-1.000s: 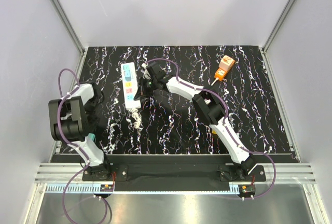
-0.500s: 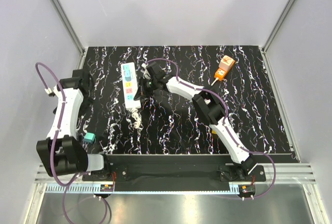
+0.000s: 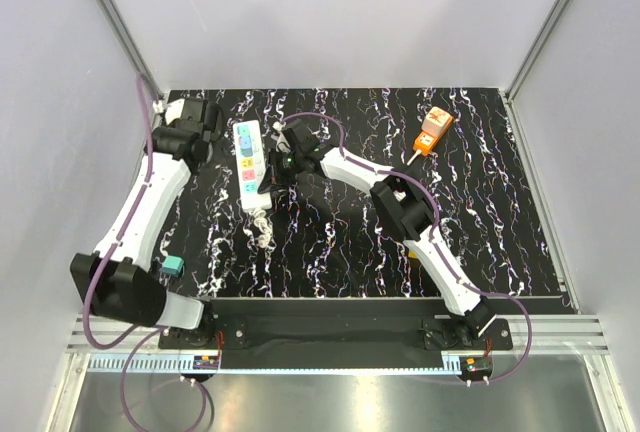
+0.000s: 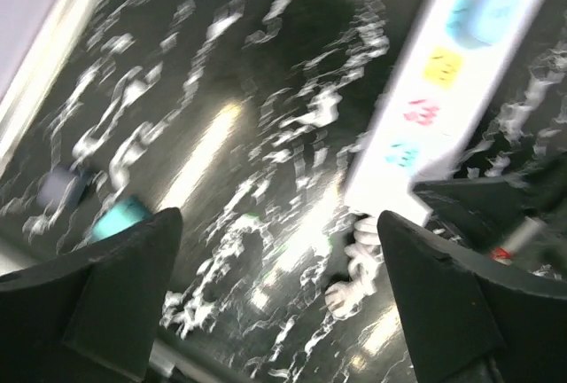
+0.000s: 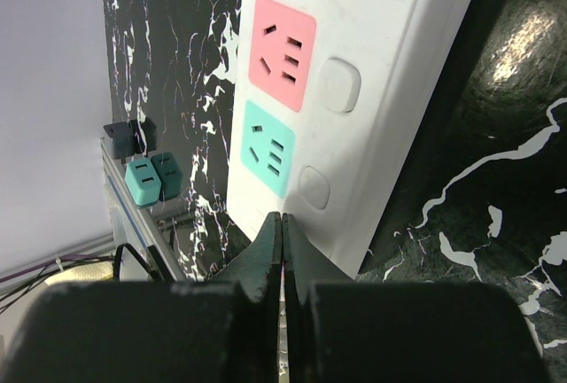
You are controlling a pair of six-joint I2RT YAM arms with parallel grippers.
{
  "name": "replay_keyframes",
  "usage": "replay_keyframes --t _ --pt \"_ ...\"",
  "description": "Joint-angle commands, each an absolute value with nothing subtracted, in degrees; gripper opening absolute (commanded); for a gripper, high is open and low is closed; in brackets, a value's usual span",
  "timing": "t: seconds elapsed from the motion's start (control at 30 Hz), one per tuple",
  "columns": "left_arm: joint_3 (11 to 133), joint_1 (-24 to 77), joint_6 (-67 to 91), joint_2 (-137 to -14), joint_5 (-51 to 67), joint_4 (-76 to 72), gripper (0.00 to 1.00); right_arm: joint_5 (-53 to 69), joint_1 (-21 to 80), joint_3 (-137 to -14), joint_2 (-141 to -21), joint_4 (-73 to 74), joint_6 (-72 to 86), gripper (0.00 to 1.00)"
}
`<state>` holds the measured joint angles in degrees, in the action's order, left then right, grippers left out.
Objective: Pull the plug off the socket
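Socket (image 3: 248, 164) lies flat on the table (image 3: 480, 242), left of centre, long axis running near to far. A white cord (image 3: 262, 227) curls off its near end.

Right gripper (image 5: 282, 223): jaws pressed together, nothing between them. Tips touch the socket's right edge by the near end, just beside the teal outlet (image 5: 268, 148). This reads as bracing the strip, not gripping it.

Left gripper (image 4: 279, 223): jaws spread wide, empty. It hovers over the table at the far left, near the socket's far end but apart from it. Its wrist view is blurred.

Plug: a pale blue blob (image 4: 478, 11) sits on the far part of the socket face, beyond the yellow square. It may be the plug, seated, but the view is too blurred to confirm. The pink and teal outlets in the right wrist view are bare.

Off-task: teal adapter (image 3: 172, 267) towards the near left corner. Orange block (image 3: 433, 130) at the far right, well apart from the socket.

Progress, my judgement: early. The socket looks steadied, no gripper is on a plug, and nothing is pulled. Left to do: bring the open left gripper over the blue piece, close on it, and pull straight off while the right gripper holds the strip down.
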<state>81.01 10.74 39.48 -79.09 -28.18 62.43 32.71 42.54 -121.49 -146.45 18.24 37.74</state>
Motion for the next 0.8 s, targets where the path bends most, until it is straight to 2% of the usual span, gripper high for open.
replay_keyframes --t 0.0,0.13,0.2,0.33,0.5,0.67,0.77 --pt "83.8 11.2 27.0 -82.7 -22.5 49.3 0.99 29.0 43.0 -120.8 -150.9 24.9 34.8 0.00" --pt "88.9 11.2 21.3 -90.6 -16.6 45.4 0.97 29.0 42.9 -120.8 -151.0 24.9 34.7 0.00" --pt "91.4 11.2 19.0 -94.3 -14.8 43.9 0.86 29.1 42.9 -120.8 -151.0 24.9 34.7 0.00" --pt "97.7 11.2 17.9 -104.4 -10.2 42.0 0.84 29.1 43.0 -120.9 -150.9 24.9 34.5 0.00" --pt "101.9 11.1 18.7 -110.9 -9.8 39.1 0.79 29.1 42.9 -120.8 -150.9 24.9 34.4 0.00" --pt "104.9 10.8 20.6 -114.7 -10.3 38.8 0.61 28.8 42.9 -120.4 -150.6 25.0 33.8 0.00" --pt "104.3 10.6 21.0 -114.9 -10.3 38.0 0.58 29.1 42.7 -120.5 -150.6 25.1 33.8 0.00"
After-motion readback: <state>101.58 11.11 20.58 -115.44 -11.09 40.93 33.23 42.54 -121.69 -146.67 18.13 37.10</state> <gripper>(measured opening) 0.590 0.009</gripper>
